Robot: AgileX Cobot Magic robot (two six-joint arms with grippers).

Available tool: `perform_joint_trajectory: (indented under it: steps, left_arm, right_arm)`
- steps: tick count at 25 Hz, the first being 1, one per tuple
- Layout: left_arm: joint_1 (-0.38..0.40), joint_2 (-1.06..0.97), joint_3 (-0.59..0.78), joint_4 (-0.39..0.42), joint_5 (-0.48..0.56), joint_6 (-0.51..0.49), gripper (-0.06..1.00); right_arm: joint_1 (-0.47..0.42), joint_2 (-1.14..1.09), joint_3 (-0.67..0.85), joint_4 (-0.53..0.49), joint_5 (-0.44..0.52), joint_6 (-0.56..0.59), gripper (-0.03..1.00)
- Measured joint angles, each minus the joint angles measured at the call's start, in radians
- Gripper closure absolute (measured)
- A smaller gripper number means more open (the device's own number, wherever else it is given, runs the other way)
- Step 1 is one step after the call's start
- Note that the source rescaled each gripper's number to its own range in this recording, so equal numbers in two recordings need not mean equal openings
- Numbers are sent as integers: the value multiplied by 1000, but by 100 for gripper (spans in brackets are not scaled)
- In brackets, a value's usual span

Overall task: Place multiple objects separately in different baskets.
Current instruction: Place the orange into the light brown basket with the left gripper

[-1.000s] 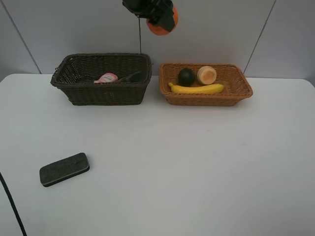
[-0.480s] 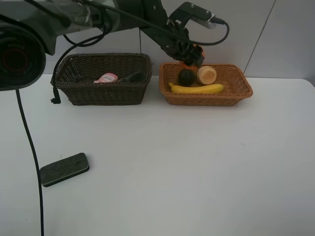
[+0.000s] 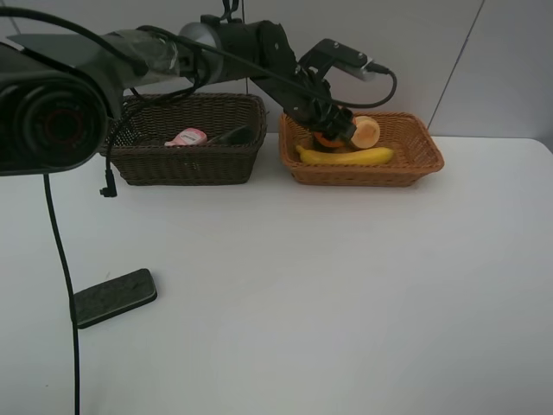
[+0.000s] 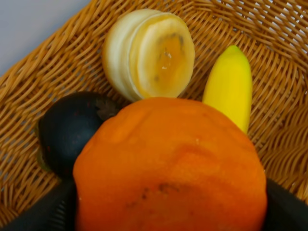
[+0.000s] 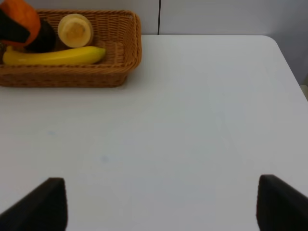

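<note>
My left gripper [image 3: 332, 135] reaches across into the light orange-tan basket [image 3: 415, 164] and is shut on a wrinkled orange [image 3: 327, 138]. In the left wrist view the orange [image 4: 168, 163] fills the jaws, just above a dark mangosteen [image 4: 67, 130], a yellow banana [image 4: 228, 86] and a pale round fruit [image 4: 149, 53]. The deeper dark brown basket [image 3: 181, 166] holds a pink bottle [image 3: 187, 137] and a dark green bottle [image 3: 232, 135]. A dark eraser [image 3: 113, 296] lies on the table at the front left. My right gripper [image 5: 159, 197] stands open over bare table, with nothing between its fingers [image 5: 41, 204].
The two baskets stand side by side against the back wall. The left arm and its cable [image 3: 60, 259] stretch from the upper left across the dark basket. The white table's right edge [image 5: 288, 62] shows in the right wrist view.
The left arm has come down from high at the back wall, carrying the orange into the light basket beside the mangosteen. The right gripper has not moved.
</note>
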Motion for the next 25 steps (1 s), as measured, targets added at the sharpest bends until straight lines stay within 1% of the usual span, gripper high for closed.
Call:
perform_joint_trajectory:
  steps: [10,12,13,14,16,25]
  left_arm:
    - [0,0,-1,3,25,-5,29]
    - [0,0,-1,4,17,-7,9]
    - [0,0,-3,4,15,-8,2]
    - [0,0,-4,4,13,-8,-2]
    - [0,0,-4,5,12,-8,-5]
    - [0,-6,-4,9,28,-8,-6]
  right_arm:
    - [0,0,0,0,0,0,-2]
    - [0,0,0,0,0,0,-2]
    - [0,0,0,0,0,0,-2]
    - [0,0,0,0,0,0,-2]
    - [0,0,0,0,0,0,-2]
    - [0,0,0,0,0,0,-2]
